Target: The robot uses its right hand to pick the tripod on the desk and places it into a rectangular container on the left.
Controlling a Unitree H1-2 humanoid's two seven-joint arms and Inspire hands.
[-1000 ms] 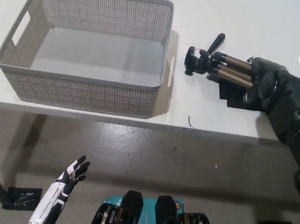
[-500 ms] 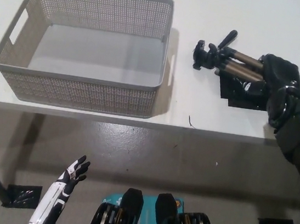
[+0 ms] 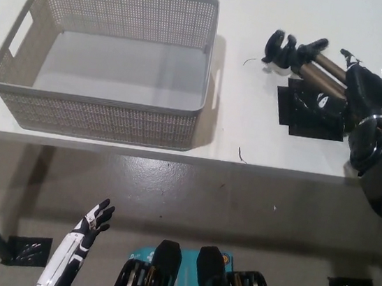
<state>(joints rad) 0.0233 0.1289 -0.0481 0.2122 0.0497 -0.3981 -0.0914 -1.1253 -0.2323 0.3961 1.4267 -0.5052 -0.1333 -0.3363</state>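
- You are in the pick-up step: the black right hand (image 3: 368,92) is wrapped around the legs of the tripod (image 3: 313,62), so it is holding the tripod near the far right of the desk (image 3: 264,12).
- The tripod's head sticks out to the left of the hand, and its legs run past the hand toward the right edge of the view; whether it is fully clear of the desk you cannot tell.
- The basket (image 3: 109,62) is empty and sits well to the left of the hand, with bare desk between them.
- Just below the hand lies a black patch (image 3: 307,116) on the desk; it looks flat and should not snag.
- Next, judge that you need to lift the tripod above the basket's right rim, carry it left, and turn it so its length fits inside.
- The front edge of the desk is some way below the hand's fingers, so keep the carry away from it.
- The white left hand (image 3: 88,232) rests low at the lower left, below the desk, fingers spread and holding nothing.
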